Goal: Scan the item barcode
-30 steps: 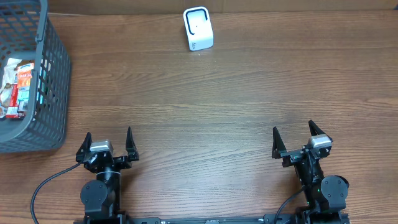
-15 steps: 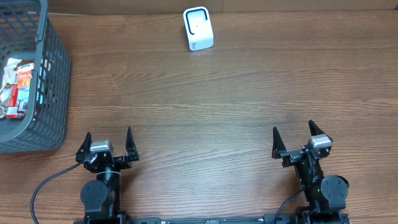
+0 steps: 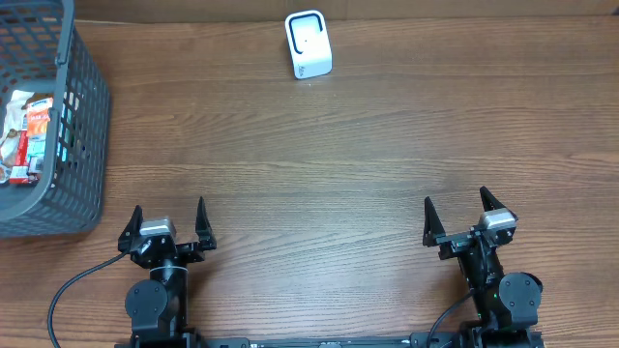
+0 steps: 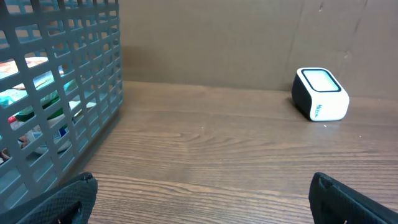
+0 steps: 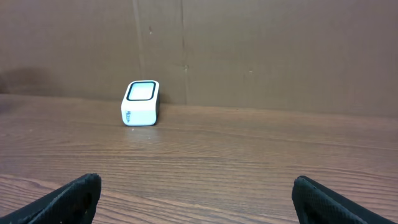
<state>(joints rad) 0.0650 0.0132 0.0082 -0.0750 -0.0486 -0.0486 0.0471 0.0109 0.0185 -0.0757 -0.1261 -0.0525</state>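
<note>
Left pincer: we see the left gripper (image 3: 168, 215) low at the near edge of the table (image 3: 338, 155), on its left side. Its two dark fingers stand spread as wide as they go, with only bare wood between them. It has hold of nothing.
Right pincer: the right gripper (image 3: 456, 205) sits at the near edge on the right side. It is likewise spread wide and grips nothing.
Left wrist view: we find only the dark fingertips (image 4: 62, 202) in the bottom corners, far apart from each other.
Right wrist view: the same, with one fingertip (image 5: 68, 199) in each lower corner.
Items: the packets (image 3: 29, 135) lie in the bottom of the basket (image 3: 82, 145). One has a red and white wrapper, and others show teal. We cannot tell which face carries a barcode.
Basket: a grey lattice basket at the far left of the table, partly cut off by the frame. It stands close beside the left gripper, well apart from the right one.
Scanner: the scanner (image 3: 309, 44) is a small white box with a dark-rimmed window. It stands near the far edge, about mid-table, just before the brown wall (image 5: 249, 50). It is well apart from the basket and from both arms.
Cable: a black cable (image 3: 60, 295) loops out from the left gripper.
</note>
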